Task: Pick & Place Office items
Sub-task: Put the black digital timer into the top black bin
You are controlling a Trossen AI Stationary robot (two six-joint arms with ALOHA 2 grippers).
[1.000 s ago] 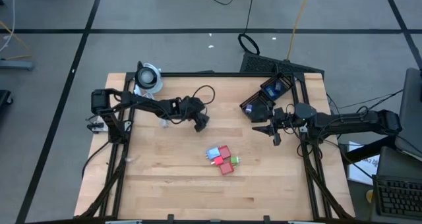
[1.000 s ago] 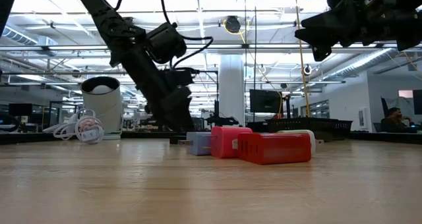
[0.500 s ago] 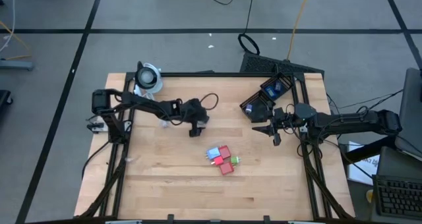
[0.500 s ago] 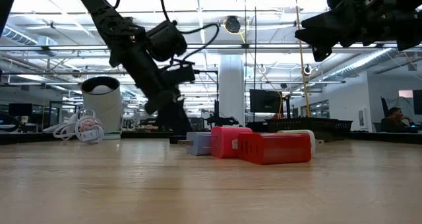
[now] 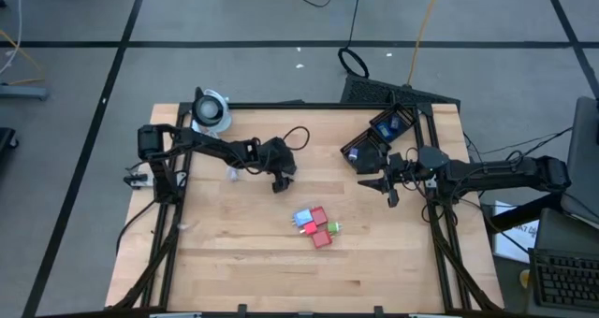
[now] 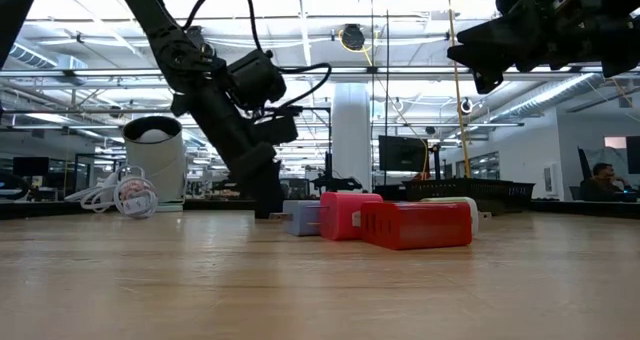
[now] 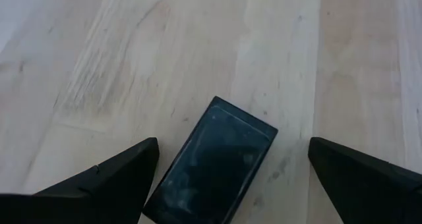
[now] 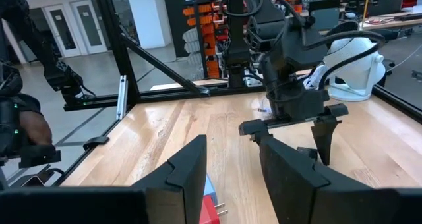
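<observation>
Your left gripper (image 7: 227, 168) hangs spread wide over the black block (image 7: 214, 163), which lies flat on the worktop (image 7: 165, 59). Your right gripper (image 5: 387, 185) waits released near the basket (image 5: 379, 138).

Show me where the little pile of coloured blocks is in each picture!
High view: pile of blocks, just below picture centre.
Low view: centre, right of the left pincer.
Left wrist view: not in it.
Right wrist view: bottom edge, a red corner only.
Shared landmark: that open left pincer.

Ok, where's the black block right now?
The black block lies flat on the table, between the open left gripper's fingers, up-left of the coloured cluster.
</observation>
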